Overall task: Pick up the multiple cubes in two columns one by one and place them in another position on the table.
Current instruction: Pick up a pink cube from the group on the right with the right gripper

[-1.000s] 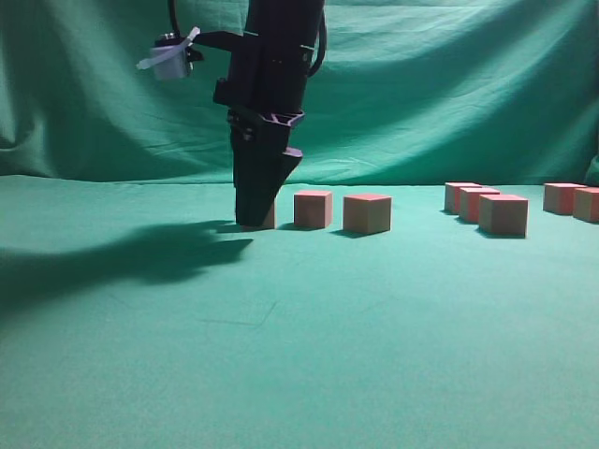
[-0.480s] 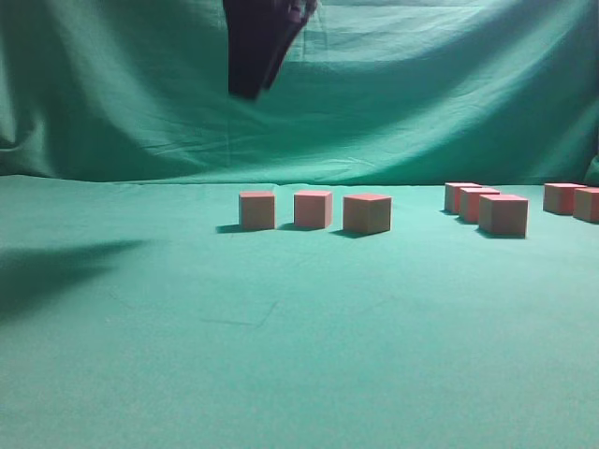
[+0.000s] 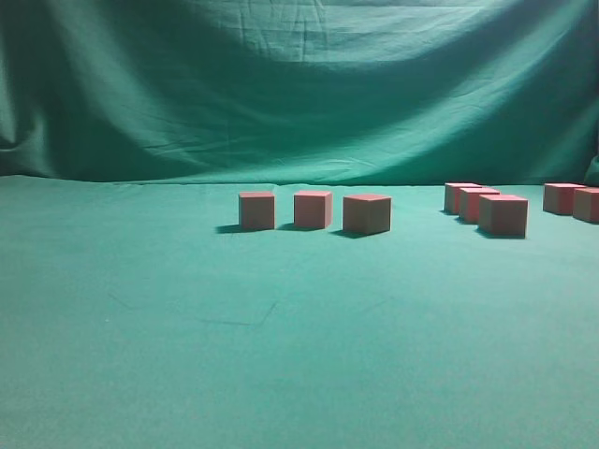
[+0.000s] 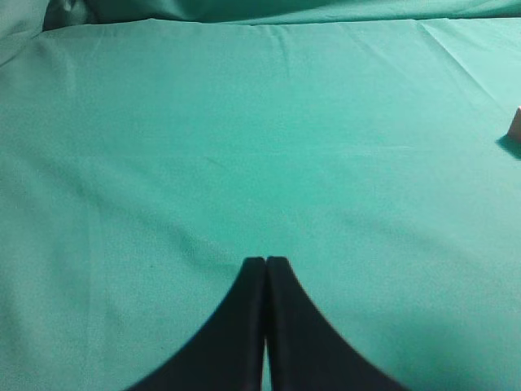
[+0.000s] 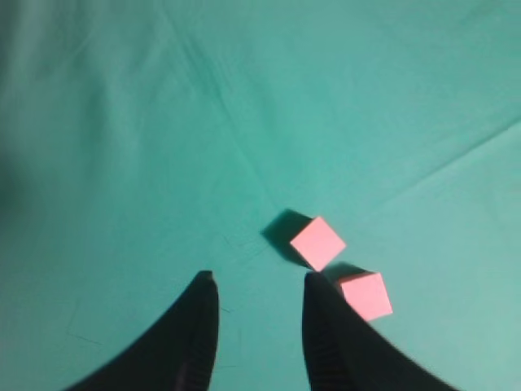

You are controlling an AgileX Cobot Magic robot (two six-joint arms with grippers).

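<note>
Right pincer [image 5: 256, 281] parted, eight cubes [image 3: 313, 209], green table [image 3: 281, 355]

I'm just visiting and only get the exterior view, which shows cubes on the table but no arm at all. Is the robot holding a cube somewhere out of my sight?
Observer: No. The left fingers are pressed shut with nothing between them.
Visitor: And the other pair?
Observer: The right fingers are open and empty, up above the cloth.
Visitor: Are they anywhere near the cubes?
Observer: Yes. The right wrist view looks down on one cube just past a fingertip, and a second cube partly hidden behind that finger.
</note>
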